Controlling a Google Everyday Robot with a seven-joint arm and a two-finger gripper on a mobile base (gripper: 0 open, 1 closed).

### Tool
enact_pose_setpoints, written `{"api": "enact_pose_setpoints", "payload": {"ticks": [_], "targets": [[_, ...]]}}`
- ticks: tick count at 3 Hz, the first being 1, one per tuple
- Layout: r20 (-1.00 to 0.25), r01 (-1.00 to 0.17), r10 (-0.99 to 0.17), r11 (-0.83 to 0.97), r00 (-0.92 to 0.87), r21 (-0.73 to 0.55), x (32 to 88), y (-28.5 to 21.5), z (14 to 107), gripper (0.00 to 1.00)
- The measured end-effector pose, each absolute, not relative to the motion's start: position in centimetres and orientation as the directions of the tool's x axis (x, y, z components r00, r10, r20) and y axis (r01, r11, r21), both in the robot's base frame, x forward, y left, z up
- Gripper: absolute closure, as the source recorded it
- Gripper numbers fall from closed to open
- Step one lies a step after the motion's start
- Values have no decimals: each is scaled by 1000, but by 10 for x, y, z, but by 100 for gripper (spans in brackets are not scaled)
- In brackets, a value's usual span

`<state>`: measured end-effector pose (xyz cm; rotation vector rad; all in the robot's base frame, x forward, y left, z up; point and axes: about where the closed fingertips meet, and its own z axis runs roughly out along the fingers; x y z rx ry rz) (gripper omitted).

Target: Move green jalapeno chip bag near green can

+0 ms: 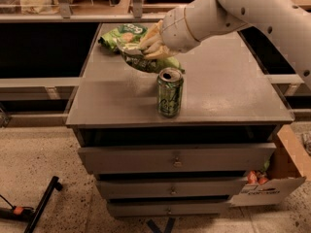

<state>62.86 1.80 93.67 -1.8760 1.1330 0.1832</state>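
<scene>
The green jalapeno chip bag (142, 62), dark olive and wrinkly, is at the back of the cabinet top, just behind and left of the green can (170, 92). The can stands upright near the front edge, silver top and pale script showing. My gripper (149, 45) comes in from the upper right on the white arm and is opening at the top of the chip bag. The bag's lower edge hangs close to the can's rim. I cannot tell whether the bag rests on the surface.
A brighter lime-green chip bag (121, 34) lies at the back left of the grey cabinet top (228, 86). Drawers are below. A cardboard box (272, 183) sits on the floor at the right. A black tool (41, 205) lies on the floor at the left.
</scene>
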Motion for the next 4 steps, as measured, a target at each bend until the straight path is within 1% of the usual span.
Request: {"api": "enact_pose_setpoints", "payload": {"ticks": [1, 2, 3, 4], "targets": [[-511, -759, -652, -156, 560, -633, 631, 15, 947, 14], [-474, -739, -695, -121, 540, -663, 631, 2, 967, 0], [-448, -716, -689, -147, 569, -683, 637, 11, 979, 0], [-448, -716, -689, -147, 569, -683, 637, 11, 979, 0]]}}
